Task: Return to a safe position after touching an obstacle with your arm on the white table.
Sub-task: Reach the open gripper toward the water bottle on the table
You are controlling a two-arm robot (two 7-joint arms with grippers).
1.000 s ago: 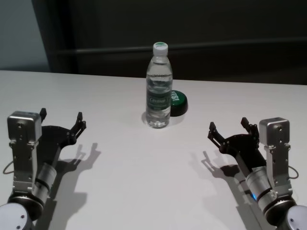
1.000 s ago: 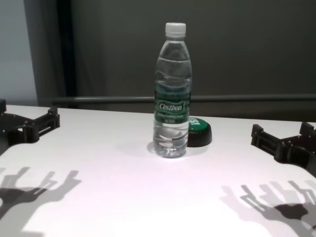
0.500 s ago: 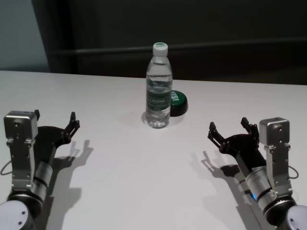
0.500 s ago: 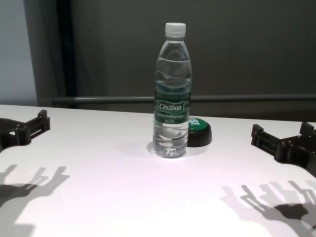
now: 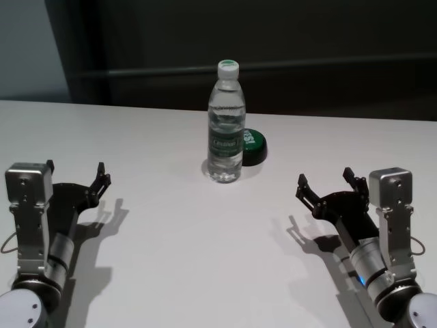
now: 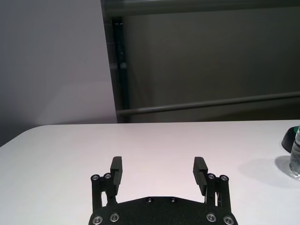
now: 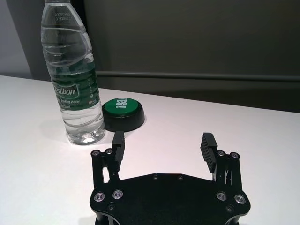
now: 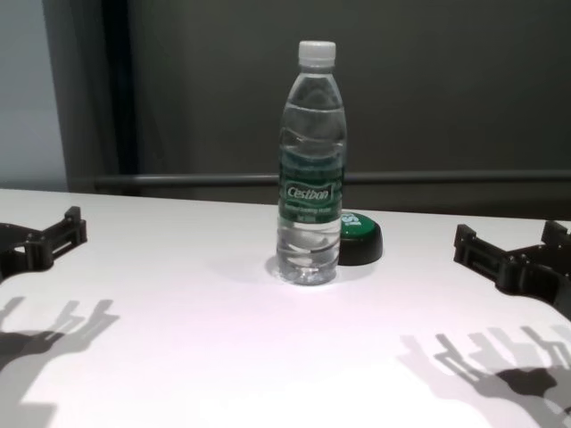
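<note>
The clear water bottle (image 5: pixel 225 123) with a white cap and green label stands upright at the middle rear of the white table (image 5: pixel 177 246). It also shows in the chest view (image 8: pixel 310 169) and the right wrist view (image 7: pixel 72 79); only its edge shows in the left wrist view (image 6: pixel 296 154). My left gripper (image 5: pixel 76 174) is open and empty, low over the table at the near left, well apart from the bottle. My right gripper (image 5: pixel 324 179) is open and empty at the near right, also apart from it. Both wrist views show spread fingers on the left (image 6: pixel 158 164) and on the right (image 7: pixel 164 138).
A low black button with a green top (image 5: pixel 254 147) sits just right of and behind the bottle, close to it (image 7: pixel 123 112). A dark wall with a horizontal rail lies beyond the table's far edge. Bare tabletop lies between the two grippers.
My left gripper has drawn back to the left and toward my body, away from the bottle. The bottle, button and right arm have not moved.
</note>
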